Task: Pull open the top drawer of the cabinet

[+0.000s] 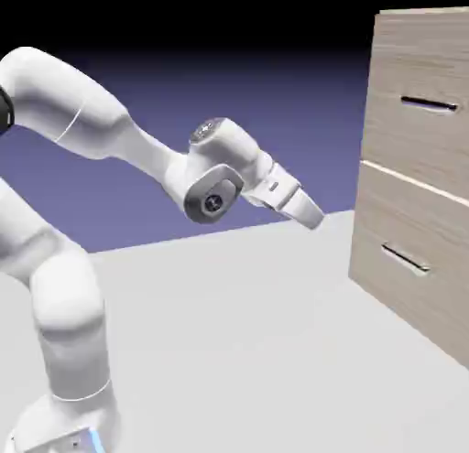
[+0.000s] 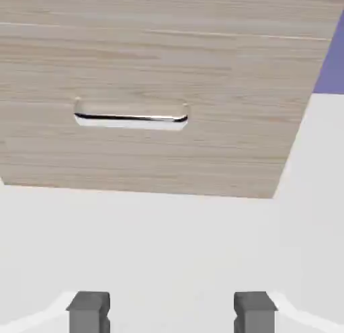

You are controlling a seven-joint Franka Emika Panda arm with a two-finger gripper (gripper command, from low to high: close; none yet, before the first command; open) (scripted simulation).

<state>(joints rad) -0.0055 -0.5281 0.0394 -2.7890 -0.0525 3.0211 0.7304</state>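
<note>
Top drawer (image 1: 417, 99): upper of two light wood-grain fronts on the cabinet (image 1: 412, 222), at the right edge of the exterior view; front flush with the cabinet face, shut. Slim horizontal bar handle (image 1: 429, 104) across its middle, untouched. Directly below, past a pale seam, the lower drawer (image 1: 408, 259) with a matching bar handle (image 1: 404, 259), also flush.

Cabinet: tall, boxy, beige, standing on the pale grey table (image 1: 238, 332), its base on the table surface.

Gripper (image 1: 313, 215): well apart from the cabinet, to its left in the exterior view, about level with the seam between the two drawers, below the top drawer's handle; pointed toward the cabinet and tilted slightly downward. Nothing between the fingers; jaws spread apart, holding nothing. In the hand view, two grey fingertips (image 2: 88, 310) at the bottom edge, widely separated, with bare table between them.

Hand view, beyond the fingertips: a wood-grain drawer front (image 2: 154, 69) of the cabinet with one bright bar handle (image 2: 131, 117), left of centre; bare table between that front and the fingertips; blue-violet backdrop (image 2: 330, 59) past the cabinet's right corner.

White arm (image 1: 82, 122): rising from the lower left, away from the cabinet, elbow high, forearm sloping down toward the cabinet.
</note>
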